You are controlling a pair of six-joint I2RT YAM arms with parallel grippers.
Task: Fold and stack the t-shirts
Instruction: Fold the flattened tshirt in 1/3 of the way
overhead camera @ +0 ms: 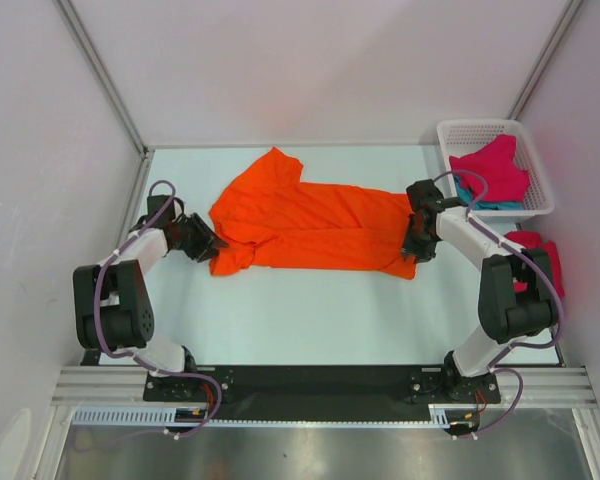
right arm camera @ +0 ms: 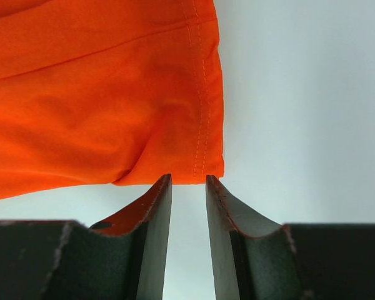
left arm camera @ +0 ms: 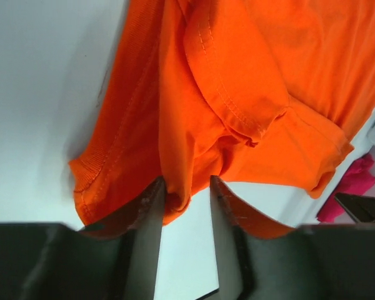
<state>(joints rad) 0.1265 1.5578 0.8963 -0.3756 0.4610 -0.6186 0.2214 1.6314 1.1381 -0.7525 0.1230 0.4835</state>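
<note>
A bright orange t-shirt (overhead camera: 310,225) lies spread across the middle of the table, one sleeve pointing toward the back. My left gripper (overhead camera: 210,245) sits at its left edge. In the left wrist view its jaws (left arm camera: 187,182) stand apart, with a hanging fold of the orange shirt (left arm camera: 237,75) between the tips, resting against the left finger. My right gripper (overhead camera: 413,243) is at the shirt's right end. Its jaws (right arm camera: 187,179) are apart, their tips at the stitched hem corner of the orange cloth (right arm camera: 100,94), with nothing between them.
A white mesh basket (overhead camera: 480,127) stands at the back right, holding a magenta-red shirt (overhead camera: 492,170) over a teal one (overhead camera: 470,195). Another magenta-red shirt (overhead camera: 540,255) lies bunched at the table's right edge beside the right arm. White walls enclose three sides.
</note>
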